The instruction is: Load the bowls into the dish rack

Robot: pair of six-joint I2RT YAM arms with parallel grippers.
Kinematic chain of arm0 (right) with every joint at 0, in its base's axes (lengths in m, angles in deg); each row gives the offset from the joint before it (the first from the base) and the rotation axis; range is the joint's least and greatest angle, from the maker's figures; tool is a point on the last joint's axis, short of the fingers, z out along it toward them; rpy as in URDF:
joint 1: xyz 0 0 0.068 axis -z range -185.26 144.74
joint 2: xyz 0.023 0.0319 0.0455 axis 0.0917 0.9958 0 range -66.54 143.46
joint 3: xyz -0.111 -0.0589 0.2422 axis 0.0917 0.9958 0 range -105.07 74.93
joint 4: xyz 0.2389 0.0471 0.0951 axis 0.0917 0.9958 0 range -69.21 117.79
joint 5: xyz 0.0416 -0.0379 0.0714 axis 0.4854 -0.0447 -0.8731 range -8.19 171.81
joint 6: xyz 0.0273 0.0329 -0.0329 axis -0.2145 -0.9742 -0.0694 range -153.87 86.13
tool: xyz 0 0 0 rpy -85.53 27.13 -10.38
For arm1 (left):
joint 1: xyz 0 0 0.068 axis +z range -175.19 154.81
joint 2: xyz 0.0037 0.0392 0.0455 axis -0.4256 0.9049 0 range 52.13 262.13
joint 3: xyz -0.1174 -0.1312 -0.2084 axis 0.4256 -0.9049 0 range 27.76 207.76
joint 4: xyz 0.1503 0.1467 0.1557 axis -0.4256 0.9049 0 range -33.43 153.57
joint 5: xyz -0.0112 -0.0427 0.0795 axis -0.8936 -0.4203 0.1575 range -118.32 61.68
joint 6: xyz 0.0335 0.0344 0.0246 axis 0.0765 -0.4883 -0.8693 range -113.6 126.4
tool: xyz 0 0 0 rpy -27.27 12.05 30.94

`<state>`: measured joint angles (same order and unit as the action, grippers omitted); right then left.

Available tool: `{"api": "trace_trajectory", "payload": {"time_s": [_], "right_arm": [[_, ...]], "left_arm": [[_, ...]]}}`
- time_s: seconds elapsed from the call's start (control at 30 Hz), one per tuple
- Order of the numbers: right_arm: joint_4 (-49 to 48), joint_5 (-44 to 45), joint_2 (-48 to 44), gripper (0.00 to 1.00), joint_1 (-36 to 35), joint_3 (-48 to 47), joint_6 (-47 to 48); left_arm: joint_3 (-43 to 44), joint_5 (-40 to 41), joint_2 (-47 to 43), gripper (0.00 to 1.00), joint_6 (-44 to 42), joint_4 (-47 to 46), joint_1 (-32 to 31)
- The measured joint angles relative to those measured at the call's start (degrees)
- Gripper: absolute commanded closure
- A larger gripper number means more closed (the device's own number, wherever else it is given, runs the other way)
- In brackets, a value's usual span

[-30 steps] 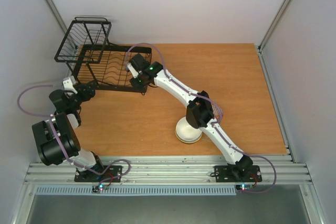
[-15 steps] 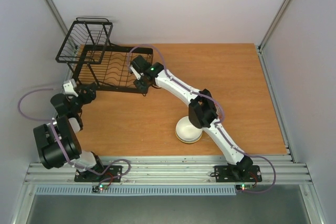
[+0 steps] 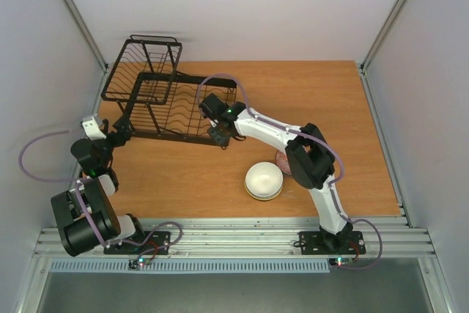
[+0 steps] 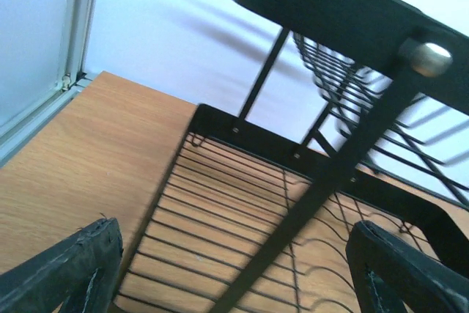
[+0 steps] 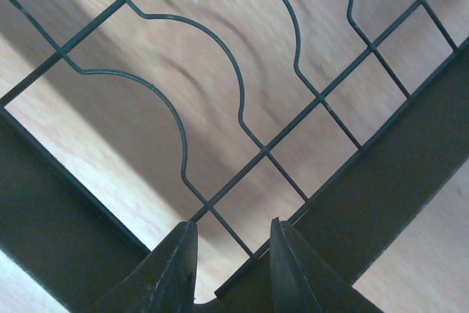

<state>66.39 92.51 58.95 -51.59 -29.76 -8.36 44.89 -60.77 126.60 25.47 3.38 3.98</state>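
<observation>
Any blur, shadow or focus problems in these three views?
Left wrist: the dish rack is smeared and out of focus, and the picture has a bluish cast. Right wrist: its wires are sharp and cast soft shadows on the table. Top external: sharp and evenly lit, with a faint rack shadow on the back wall.

The black wire dish rack (image 3: 157, 98) stands at the far left corner of the wooden table (image 3: 352, 122). The cream-white round ceramic bowl (image 3: 264, 180) sits by the near edge, mid-table, with the red-and-white patterned ceramic bowl (image 3: 281, 160) just behind it, to the right.
</observation>
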Motion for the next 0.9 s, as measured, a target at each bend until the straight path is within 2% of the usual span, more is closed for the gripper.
{"api": "trace_trajectory", "payload": {"time_s": [0.33,0.73,0.8,0.9], "right_arm": [[-3.96,3.96,-13.75,0.71,-0.02,20.74,-5.90],[-4.20,6.25,-20.41,0.73,-0.83,30.16,-11.32],[-4.07,6.75,-20.41,0.69,-1.22,30.34,-12.04],[-4.07,7.72,-20.39,0.54,-1.97,30.40,-12.87]], "left_arm": [[-0.33,0.87,0.66,0.15,0.04,-1.99,0.00],[-0.35,0.11,2.51,0.15,0.24,-3.85,0.00],[-0.35,0.07,2.67,0.15,0.26,-4.04,0.00],[-0.35,0.04,2.71,0.15,0.26,-4.15,0.00]]}}
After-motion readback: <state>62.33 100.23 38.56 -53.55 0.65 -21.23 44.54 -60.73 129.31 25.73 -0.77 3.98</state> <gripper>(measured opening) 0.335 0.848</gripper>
